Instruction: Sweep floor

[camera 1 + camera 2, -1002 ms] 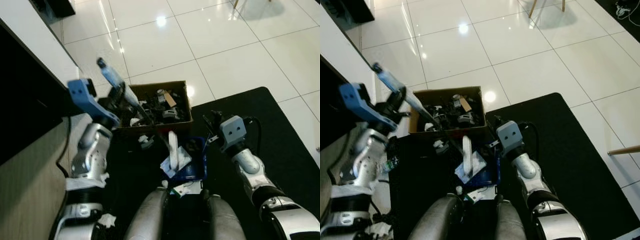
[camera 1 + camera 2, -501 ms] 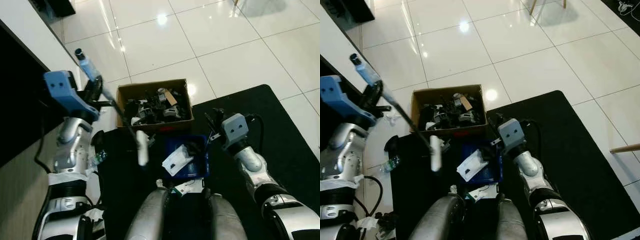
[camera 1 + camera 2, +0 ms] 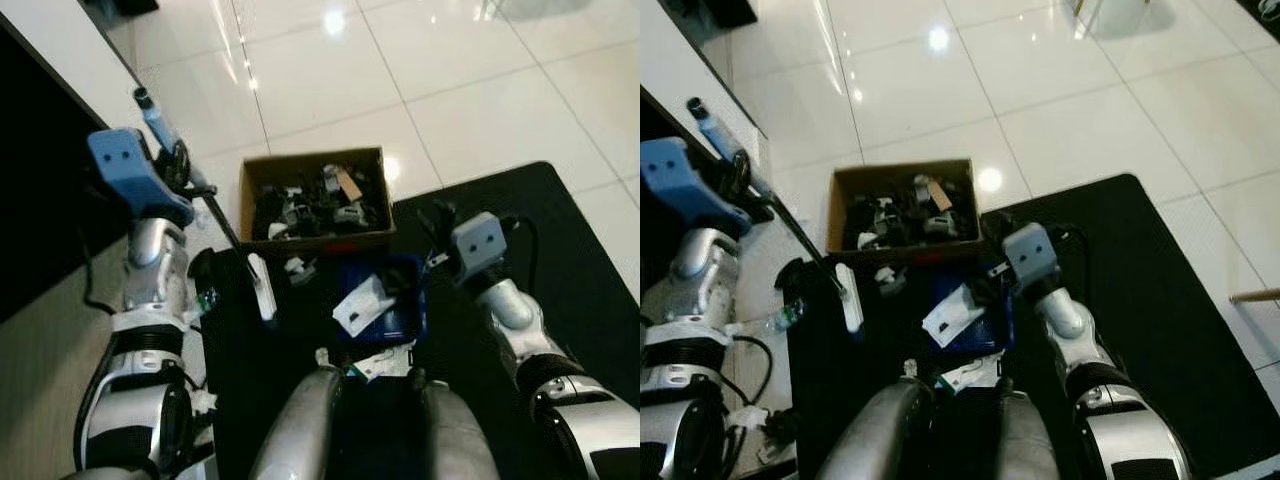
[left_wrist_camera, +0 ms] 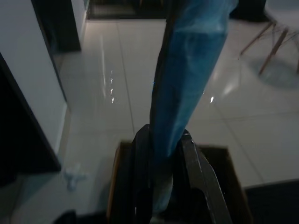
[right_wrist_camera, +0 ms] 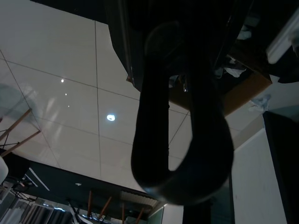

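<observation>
My left gripper (image 3: 182,168) is shut on the blue handle (image 4: 187,84) of a small broom. Its thin black shaft slants down to the white brush head (image 3: 262,286), which sits on the black mat (image 3: 545,225) to the left of the dustpan. The blue dustpan (image 3: 405,312) lies on the mat in front of my legs, with a white sheet of paper (image 3: 360,300) in it. My right gripper (image 3: 433,222) is at the dustpan's right side, shut on its black loop handle (image 5: 182,116).
A cardboard box (image 3: 320,243) full of dark scraps stands just beyond the dustpan, at the mat's edge. Crumpled paper (image 3: 362,364) lies by my legs. A plastic bottle (image 3: 781,319) lies left of the mat. A dark cabinet (image 3: 40,200) runs along the left; glossy tiles lie beyond.
The left arm swung the broom leftward: the brush head went from above the dustpan to the mat's left part. The paper stayed in the dustpan. The right arm held still.
</observation>
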`<state>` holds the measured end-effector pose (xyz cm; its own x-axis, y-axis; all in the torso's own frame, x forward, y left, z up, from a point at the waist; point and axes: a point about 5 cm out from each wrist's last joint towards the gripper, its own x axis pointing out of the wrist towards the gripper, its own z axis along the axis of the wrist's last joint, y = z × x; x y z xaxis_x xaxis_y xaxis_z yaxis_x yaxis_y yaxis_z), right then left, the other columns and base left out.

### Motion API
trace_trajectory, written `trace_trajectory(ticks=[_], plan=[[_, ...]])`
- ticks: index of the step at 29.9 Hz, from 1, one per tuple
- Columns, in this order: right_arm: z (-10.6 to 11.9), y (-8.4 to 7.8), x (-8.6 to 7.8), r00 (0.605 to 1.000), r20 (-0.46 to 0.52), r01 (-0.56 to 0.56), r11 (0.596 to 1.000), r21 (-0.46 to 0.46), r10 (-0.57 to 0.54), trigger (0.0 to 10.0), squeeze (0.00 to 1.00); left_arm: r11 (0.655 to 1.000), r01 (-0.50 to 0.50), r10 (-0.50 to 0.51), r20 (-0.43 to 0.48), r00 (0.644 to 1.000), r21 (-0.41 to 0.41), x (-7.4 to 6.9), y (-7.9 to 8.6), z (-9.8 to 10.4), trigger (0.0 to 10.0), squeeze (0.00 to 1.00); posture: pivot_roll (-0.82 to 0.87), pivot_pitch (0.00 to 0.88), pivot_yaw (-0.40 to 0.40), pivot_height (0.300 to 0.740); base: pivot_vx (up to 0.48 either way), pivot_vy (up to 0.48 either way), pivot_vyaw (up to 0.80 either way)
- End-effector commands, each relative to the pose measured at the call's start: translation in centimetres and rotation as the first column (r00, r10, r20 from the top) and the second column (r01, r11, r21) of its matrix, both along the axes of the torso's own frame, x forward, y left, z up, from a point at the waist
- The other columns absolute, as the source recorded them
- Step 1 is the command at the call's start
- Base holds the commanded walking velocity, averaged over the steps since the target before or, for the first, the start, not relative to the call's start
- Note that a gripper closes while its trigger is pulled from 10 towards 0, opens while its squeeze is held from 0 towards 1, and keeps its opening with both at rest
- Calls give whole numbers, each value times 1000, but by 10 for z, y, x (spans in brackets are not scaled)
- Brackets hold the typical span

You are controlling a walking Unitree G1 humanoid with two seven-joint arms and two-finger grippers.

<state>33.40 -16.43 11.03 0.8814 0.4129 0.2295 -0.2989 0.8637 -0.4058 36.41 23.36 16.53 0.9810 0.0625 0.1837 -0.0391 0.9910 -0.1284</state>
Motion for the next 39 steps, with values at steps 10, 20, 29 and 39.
trace_trajectory(ticks=[10,20,29,39], plan=[[3,-15,-6,999,40,1,1000,-31,1,10000,0,999,3,-5,-39,999,-50,6,-16,-18,10000,0,-33,429,99,740,0,0,0],[3,-23,-8,999,42,7,999,-39,-5,10000,0,998,-51,53,45,998,-46,12,-31,-5,10000,0,-54,430,98,740,0,0,0],[4,-15,-7,999,46,-12,1000,-25,13,10000,0,966,130,-123,43,991,-225,17,-74,-12,10000,0,-48,417,97,740,0,0,0],[3,-10,-6,999,42,-22,1000,-6,22,10000,0,846,368,-404,-13,915,-387,-6,-105,-54,10000,0,-23,398,110,740,0,0,0]])
